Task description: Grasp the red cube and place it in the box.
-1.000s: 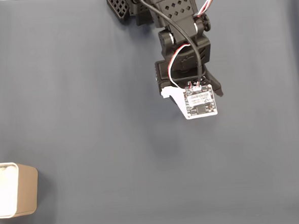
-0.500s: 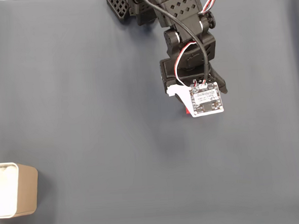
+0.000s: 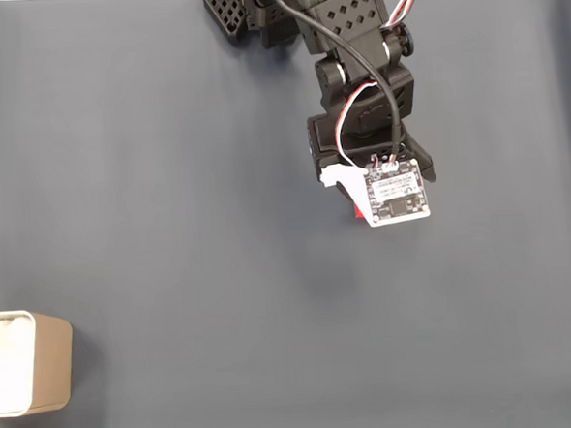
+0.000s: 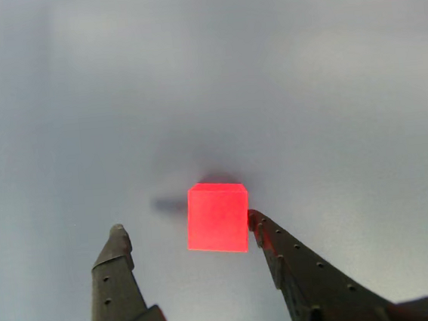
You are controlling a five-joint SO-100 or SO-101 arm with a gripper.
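Gripper poised at cube; grasp not yet closed.

The black two-finger gripper (image 4: 184, 228) stands with jaws apart, wider than the small matte bright-red cube (image 4: 217, 217) between them. The right-hand tip in the other view touches or nearly touches the cube's side; the left stands clear. Judged light, rigid, non-slip: grip opposite flat faces. The beige white-rimmed box (image 3: 28, 363) lies well apart.

Even, soft light; hazy close-up

We see a black plastic arm (image 3: 359, 69) with diamond-shaped holes, red, white and black cables (image 3: 342, 113), and a white bracket carrying a small circuit board (image 3: 397, 193). Our gripper (image 4: 184, 228) has two black fingers (image 4: 300, 270) dotted with small holes.
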